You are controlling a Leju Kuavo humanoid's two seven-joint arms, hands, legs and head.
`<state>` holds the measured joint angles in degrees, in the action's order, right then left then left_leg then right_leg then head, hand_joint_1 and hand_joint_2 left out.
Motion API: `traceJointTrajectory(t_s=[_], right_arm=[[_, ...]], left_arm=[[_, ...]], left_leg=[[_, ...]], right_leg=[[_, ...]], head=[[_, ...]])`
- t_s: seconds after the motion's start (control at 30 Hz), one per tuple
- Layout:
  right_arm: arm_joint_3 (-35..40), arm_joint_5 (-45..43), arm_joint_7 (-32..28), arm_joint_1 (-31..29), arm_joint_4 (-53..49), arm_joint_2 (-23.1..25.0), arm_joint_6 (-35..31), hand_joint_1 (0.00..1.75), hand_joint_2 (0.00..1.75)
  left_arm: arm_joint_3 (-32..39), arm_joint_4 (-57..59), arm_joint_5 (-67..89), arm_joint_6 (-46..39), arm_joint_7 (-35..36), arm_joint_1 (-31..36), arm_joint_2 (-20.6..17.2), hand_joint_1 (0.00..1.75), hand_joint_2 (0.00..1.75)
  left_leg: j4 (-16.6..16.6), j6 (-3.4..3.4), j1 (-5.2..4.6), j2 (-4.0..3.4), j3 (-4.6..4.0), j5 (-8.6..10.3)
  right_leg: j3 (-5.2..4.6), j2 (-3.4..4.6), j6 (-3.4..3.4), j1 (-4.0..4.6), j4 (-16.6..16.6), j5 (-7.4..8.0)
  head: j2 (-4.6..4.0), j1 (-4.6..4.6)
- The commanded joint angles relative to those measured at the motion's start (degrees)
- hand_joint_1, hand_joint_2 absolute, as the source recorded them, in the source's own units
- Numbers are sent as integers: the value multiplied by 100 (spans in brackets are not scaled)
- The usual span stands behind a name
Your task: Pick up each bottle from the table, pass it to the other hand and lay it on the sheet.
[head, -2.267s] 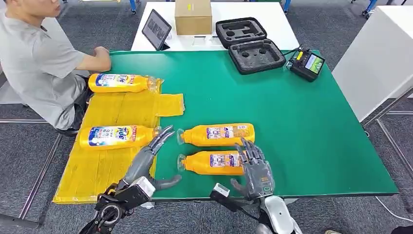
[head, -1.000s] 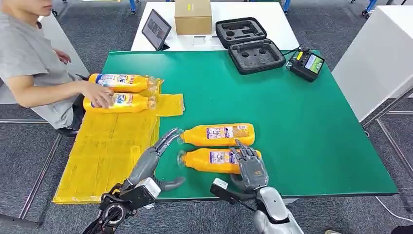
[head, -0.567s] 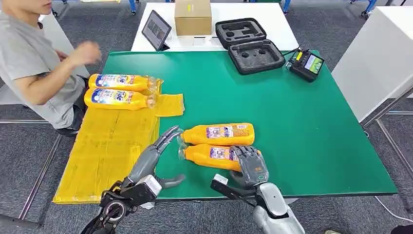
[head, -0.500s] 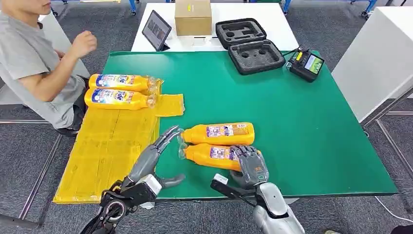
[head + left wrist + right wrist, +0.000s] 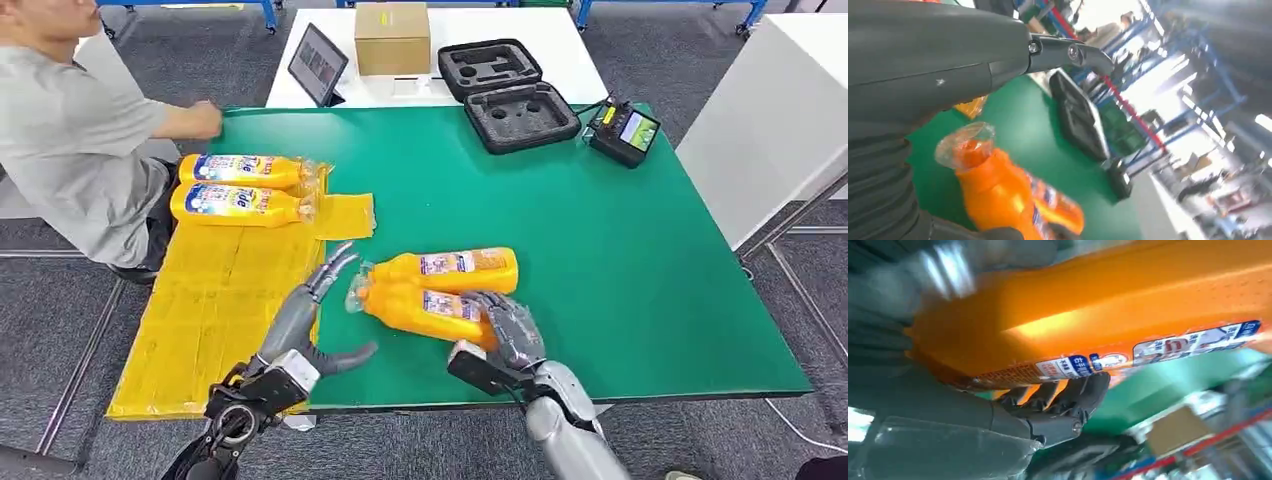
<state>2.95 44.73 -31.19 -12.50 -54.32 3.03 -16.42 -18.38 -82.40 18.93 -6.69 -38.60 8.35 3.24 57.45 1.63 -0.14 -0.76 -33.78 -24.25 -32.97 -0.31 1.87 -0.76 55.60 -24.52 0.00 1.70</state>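
Observation:
My right hand (image 5: 505, 330) grips the base end of an orange bottle (image 5: 420, 310) and holds it tilted above the green table (image 5: 620, 270), clear cap toward my left hand. The right wrist view shows dark fingers (image 5: 1073, 400) wrapped under that bottle (image 5: 1098, 315). My left hand (image 5: 310, 310) hovers with fingers spread just short of the cap; its wrist view shows the cap end of the bottle (image 5: 998, 195) close ahead. A second orange bottle (image 5: 455, 268) lies on the table just behind. Two bottles (image 5: 240, 170) (image 5: 238, 204) lie on the yellow sheet (image 5: 220, 300).
A person (image 5: 70, 140) sits at the table's left side, one hand near the far corner. At the back stand a black foam case (image 5: 515, 95), a handheld controller (image 5: 625, 130), a tablet (image 5: 318, 62) and a cardboard box (image 5: 392, 38).
My right hand closed on the nearer bottle, lifted it and swung its cap end toward my left hand. The person moved a bottle up beside the far one on the sheet, then withdrew the hand.

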Motion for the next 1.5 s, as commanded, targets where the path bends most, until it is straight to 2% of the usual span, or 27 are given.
traceJointTrajectory(t_s=[0.03,0.17,0.37,0.5,0.63,0.9,1.0,1.1,1.23,1.3,1.37,1.5], right_arm=[[-319,-287,-162,62,479,196,292,175,175],[-271,-480,-352,157,301,205,218,175,175],[-190,-652,-546,282,144,196,22,175,175],[-160,-843,-640,288,166,180,-248,175,175],[-236,-1079,-732,395,-48,188,-457,175,175],[-229,-1089,-730,401,-70,179,-447,175,175],[-246,-1267,-810,408,-70,176,-603,175,175],[-212,-1404,-881,474,-153,165,-715,175,175],[88,-1737,-881,442,-158,46,-965,175,175],[320,-1942,-881,396,-141,-41,-1088,175,175],[397,-2003,-881,391,-132,-64,-1159,175,175],[381,-2071,-881,525,-280,-74,-1275,175,175]], left_arm=[[152,85,-103,-155,-109,119,127,0,175],[161,-42,-262,-296,-140,47,174,0,175],[-121,-241,-505,-733,-140,-14,20,0,175],[-170,-133,-594,-1415,-140,73,27,0,175],[185,371,-1166,-1287,179,75,269,0,175],[192,473,-1215,-1288,86,68,279,0,175],[340,1233,-2220,-937,718,2,533,0,175],[511,2278,-2740,-1350,490,13,746,0,175],[459,3219,-3678,-527,1154,71,774,0,175],[417,3395,-4238,39,1192,64,817,0,175],[309,3273,-4321,122,1072,28,788,0,175],[426,2315,-4795,395,973,-284,741,0,175]], left_leg=[[-3,-9,10,15,5,1],[-2,-8,10,12,3,1],[-4,-12,12,17,4,-3],[-3,-11,12,19,-3,0],[-4,-6,6,13,-6,1],[-6,-11,9,20,-8,-1],[-6,-9,8,15,-11,-1],[-17,-8,4,19,2,2],[-14,-10,5,15,-7,-1],[-12,-8,3,13,-11,0],[-8,-9,5,15,-18,-3],[1,-10,8,12,-33,-8]], right_leg=[[12,-9,-7,12,-7,-1],[9,-7,-5,12,-5,-2],[13,-9,-9,13,-7,-6],[8,-11,-8,12,-5,-4],[4,-8,-4,6,-3,-2],[4,-10,-8,7,-7,-5],[0,-7,-6,6,-6,-3],[12,-10,-6,2,-16,-3],[4,-3,-7,2,-13,-3],[-2,-4,-5,1,-10,-4],[-5,-4,-6,3,-9,-5],[-18,-1,-6,5,-3,-9]], head=[[0,-2],[0,-2],[0,-2],[0,-2],[0,-2],[0,-2],[0,-2],[0,-2],[0,-2],[0,0],[0,-2],[0,-2]])
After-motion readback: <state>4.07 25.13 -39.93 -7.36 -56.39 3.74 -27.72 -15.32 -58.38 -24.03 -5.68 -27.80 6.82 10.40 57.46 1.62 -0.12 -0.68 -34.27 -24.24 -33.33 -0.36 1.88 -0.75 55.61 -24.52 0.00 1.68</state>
